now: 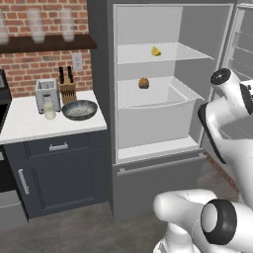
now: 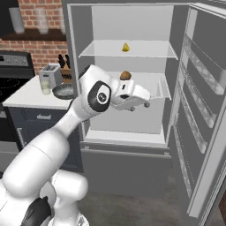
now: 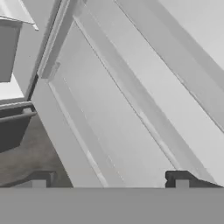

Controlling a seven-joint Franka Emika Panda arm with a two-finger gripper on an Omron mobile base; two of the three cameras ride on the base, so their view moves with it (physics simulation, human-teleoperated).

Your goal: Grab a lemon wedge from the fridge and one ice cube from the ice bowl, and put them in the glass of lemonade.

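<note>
The fridge (image 1: pixel 101 99) stands open, showing its white shelves. On its upper shelf lies the tiny yellow lemon wedge (image 1: pixel 156 51) (image 2: pixel 126 47). My gripper (image 2: pixel 143 102) (image 3: pixel 109 181) hangs in front of the fridge's middle, below the wedge and well apart from it. It is open with nothing between its fingertips (image 3: pixel 38 179) and faces the inside of the open door (image 3: pixel 131 109). On the counter to the left, the glass of lemonade (image 1: pixel 49 110) (image 2: pixel 46 88) stands beside the ice bowl (image 1: pixel 79 109) (image 2: pixel 64 91).
An orange-brown lump (image 1: pixel 144 83) (image 2: pixel 126 76) sits at the back edge of the fridge's white drawer (image 1: pixel 153 118). A toaster (image 1: pixel 47 94) and a knife block (image 1: pixel 67 89) stand behind the glass. The open fridge door (image 2: pixel 198 110) bounds the right side.
</note>
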